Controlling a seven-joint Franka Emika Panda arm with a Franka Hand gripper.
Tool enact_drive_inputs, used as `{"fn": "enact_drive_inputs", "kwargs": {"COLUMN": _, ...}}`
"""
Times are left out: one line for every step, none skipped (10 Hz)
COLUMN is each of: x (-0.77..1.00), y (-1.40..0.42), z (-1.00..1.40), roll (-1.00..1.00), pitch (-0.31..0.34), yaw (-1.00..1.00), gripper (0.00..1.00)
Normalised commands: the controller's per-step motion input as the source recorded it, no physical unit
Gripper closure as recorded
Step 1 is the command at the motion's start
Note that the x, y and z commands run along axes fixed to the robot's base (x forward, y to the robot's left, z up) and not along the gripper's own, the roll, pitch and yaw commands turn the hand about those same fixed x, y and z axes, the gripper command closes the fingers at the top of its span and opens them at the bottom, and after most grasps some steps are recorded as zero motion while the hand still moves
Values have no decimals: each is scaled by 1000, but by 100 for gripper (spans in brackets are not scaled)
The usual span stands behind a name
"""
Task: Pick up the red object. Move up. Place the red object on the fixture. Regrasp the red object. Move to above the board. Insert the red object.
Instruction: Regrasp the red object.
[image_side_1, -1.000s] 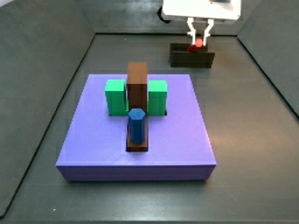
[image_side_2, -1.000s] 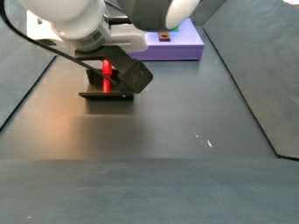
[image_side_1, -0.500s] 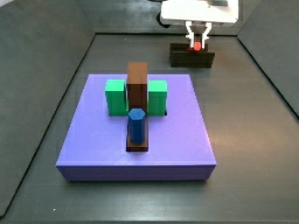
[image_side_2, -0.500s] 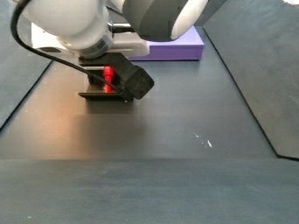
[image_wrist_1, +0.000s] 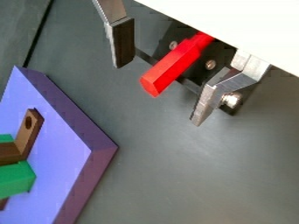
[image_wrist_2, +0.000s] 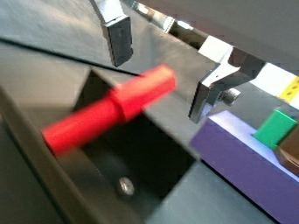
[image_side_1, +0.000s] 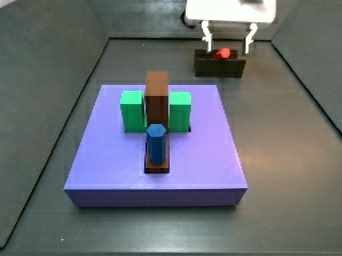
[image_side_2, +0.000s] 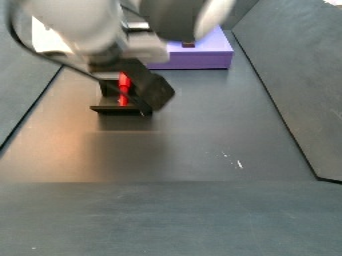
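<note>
In a side view the purple board (image_side_1: 158, 145) lies nearest, its blocks undisturbed, so insertion is not yet done. Beyond it, the red object (image_side_1: 225, 53) rests on the fixture (image_side_1: 221, 65), placed but apparently not regrasped. Above it, the gripper (image_wrist_1: 170, 70) has its fingers (image_wrist_1: 121, 39) spread apart, clear of the peg. No writing is readable.

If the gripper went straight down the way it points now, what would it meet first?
Most likely the red object, lying between the open gripper's fingers without touching them. Right beneath it sits the fixture, which the fingertips would meet next. Depth is hard to judge in both wrist views.
</note>
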Motion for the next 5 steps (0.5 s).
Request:
{"fn": "enact_drive_inputs", "kwargs": {"x": 126, "y": -77, "z": 609, "roll": 1000, "pitch": -51, "yaw": 137, "gripper": 0}}
{"fn": "enact_drive_inputs", "kwargs": {"x": 83, "y": -89, "z": 500, "roll": 1000, "pitch": -34, "yaw": 129, "gripper": 0}}
{"fn": "enact_drive_inputs", "kwargs": {"x": 0, "y": -131, "z": 437, "roll": 1000, "pitch": -49, "yaw": 100, "gripper": 0}}
{"fn": "enact_drive_inputs", "kwargs": {"x": 0, "y": -160, "z": 420, "roll": 1000, "pitch": -77, "yaw": 106, "gripper": 0}}
{"fn": "enact_drive_inputs", "kwargs": {"x": 0, "y": -169, "z": 431, "roll": 1000, "pitch": -120, "yaw": 123, "gripper": 0}}
